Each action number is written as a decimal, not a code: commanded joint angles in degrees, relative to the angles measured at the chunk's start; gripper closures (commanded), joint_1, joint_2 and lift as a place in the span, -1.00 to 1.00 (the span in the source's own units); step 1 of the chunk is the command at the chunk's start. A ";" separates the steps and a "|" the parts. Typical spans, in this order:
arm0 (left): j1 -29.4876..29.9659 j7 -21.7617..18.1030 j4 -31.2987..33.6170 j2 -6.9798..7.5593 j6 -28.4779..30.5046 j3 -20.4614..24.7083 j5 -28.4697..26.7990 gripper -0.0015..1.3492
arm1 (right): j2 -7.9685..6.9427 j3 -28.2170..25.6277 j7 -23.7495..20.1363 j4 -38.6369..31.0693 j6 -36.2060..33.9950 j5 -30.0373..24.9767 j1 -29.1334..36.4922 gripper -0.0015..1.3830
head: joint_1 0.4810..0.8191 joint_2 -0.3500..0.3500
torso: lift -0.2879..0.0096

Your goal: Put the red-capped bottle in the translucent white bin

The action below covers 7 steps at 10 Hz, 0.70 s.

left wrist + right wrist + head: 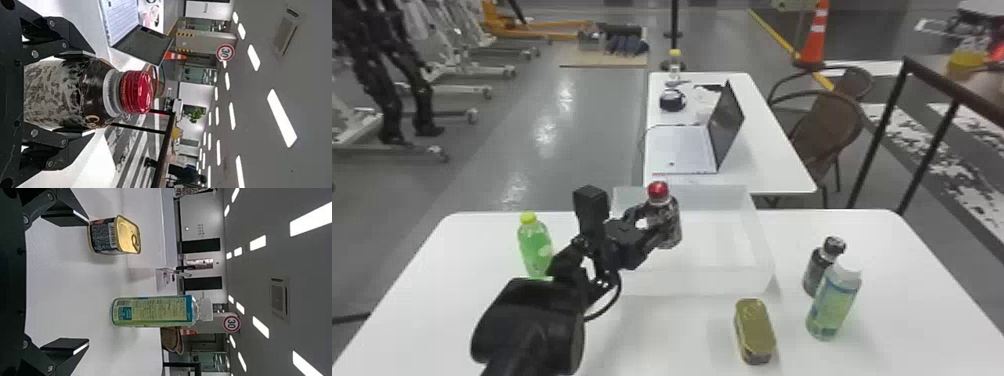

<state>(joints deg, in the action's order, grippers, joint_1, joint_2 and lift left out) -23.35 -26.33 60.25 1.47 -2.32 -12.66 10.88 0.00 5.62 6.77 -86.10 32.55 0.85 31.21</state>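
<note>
Left gripper [654, 224]: clenched round the body of the red-capped bottle, one finger on each side; its arm comes in from the bottom edge of the head view, left of the middle
Red-capped bottle [663, 220]: in that grip, almost upright, cap up; seen against the left part of the bin's inside; how high its base is over the bin's floor, I cannot tell
Translucent white bin [702, 281]: near the far edge of the counter [457, 300], mouth up
Right gripper [88, 282]: spread wide, with nothing between its fingers; the can and the pale green bottle are beyond its tips in the right wrist view
Yellow-capped green bottle [534, 250]: upright on the counter, left of the bin
Can [754, 330]: nearer than the bin, toward its right side; ring-pull lid facing up
Pale green bottle [834, 305]: upright, right of the can; white cap; partly in front of a dark bottle [814, 272]
Laptop [682, 150]: open on a second counter [767, 165] beyond the bin
</note>
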 commanded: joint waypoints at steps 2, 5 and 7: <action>0.15 0.40 -1.10 -0.50 -1.45 2.20 -2.80 -0.76 | -0.05 0.00 0.00 0.05 -0.03 0.12 -0.01 -0.70 | -0.60 0.00 | 0.26; 1.64 0.40 3.20 0.11 -3.74 3.70 -3.06 -0.76 | -0.05 0.00 0.00 -0.04 0.06 0.03 -0.01 -0.70 | -0.60 0.00 | 0.26; 10.96 4.79 19.55 0.90 -2.33 9.76 -6.75 -0.76 | -0.05 0.00 0.00 -0.21 -0.03 -0.15 0.07 -0.70 | -0.60 0.00 | 0.26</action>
<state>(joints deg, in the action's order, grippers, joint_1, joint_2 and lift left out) -15.11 -21.51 75.46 2.22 -4.94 -4.60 4.74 0.00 5.62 6.77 -86.22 32.55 0.77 31.25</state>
